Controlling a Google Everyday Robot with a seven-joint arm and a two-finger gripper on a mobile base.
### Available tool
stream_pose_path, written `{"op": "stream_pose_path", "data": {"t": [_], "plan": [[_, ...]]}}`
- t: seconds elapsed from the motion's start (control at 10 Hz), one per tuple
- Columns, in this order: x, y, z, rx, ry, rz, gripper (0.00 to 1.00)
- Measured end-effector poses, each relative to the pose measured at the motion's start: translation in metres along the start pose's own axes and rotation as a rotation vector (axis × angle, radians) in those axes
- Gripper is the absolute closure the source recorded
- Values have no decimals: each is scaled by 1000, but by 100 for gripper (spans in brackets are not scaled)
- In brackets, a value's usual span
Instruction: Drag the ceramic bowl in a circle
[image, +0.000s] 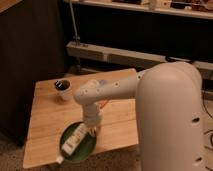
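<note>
The ceramic bowl (75, 150) is a wide, shallow, glossy green dish at the front edge of the wooden table (47, 120), left of centre. A white, tube-like packet (74, 140) lies in it, one end poking over the front rim. My gripper (93, 130) reaches straight down from the white arm (107, 90) and meets the bowl at its far right rim. The arm's bulk hides the table's right side.
A small white cup with a dark inside (62, 89) stands at the table's back left. A dark cabinet (25, 60) stands to the left. A metal shelf rail (120, 52) runs behind the table. The floor lies just past the bowl.
</note>
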Motion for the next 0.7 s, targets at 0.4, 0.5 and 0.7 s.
{"op": "stream_pose_path", "data": {"t": [0.4,0.5,0.7], "plan": [[-25,57,-6,-31,-28,-2,100],[-31,56,-6,-45,-31,7,100],[-53,44,-8,-83,-42,31,100]]}}
